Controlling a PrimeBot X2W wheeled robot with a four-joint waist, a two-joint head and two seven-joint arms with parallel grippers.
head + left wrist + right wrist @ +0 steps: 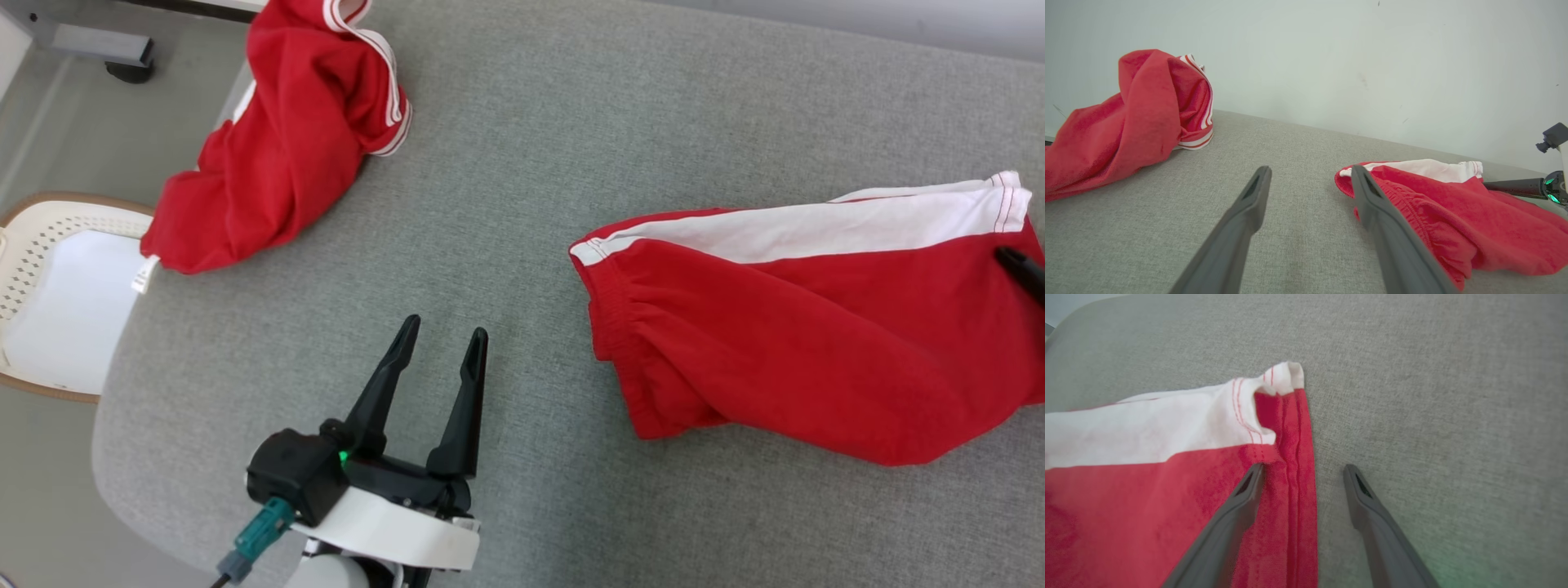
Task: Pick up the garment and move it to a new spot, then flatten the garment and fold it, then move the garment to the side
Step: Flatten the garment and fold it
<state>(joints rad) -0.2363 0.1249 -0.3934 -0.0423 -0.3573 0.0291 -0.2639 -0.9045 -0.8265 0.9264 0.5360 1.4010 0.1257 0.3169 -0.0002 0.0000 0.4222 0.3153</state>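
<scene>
Near the front left corner of the bench (571, 506) we hold our left gripper (446, 328) over bare grey fabric, jaws spread and empty. Toward the right edge the folded red garment (800, 343) lies flat, its white stripe on the far side. Our right gripper (1303, 469) sits at its hem, jaws spread, one finger over red cloth and the other over the bench. At the far left edge a crumpled red garment (286, 147) spills toward a white perforated basket (65, 294).

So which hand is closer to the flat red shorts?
Right. The right gripper has its jaws astride the hem of the red shorts; the left gripper is apart, over bare fabric.
</scene>
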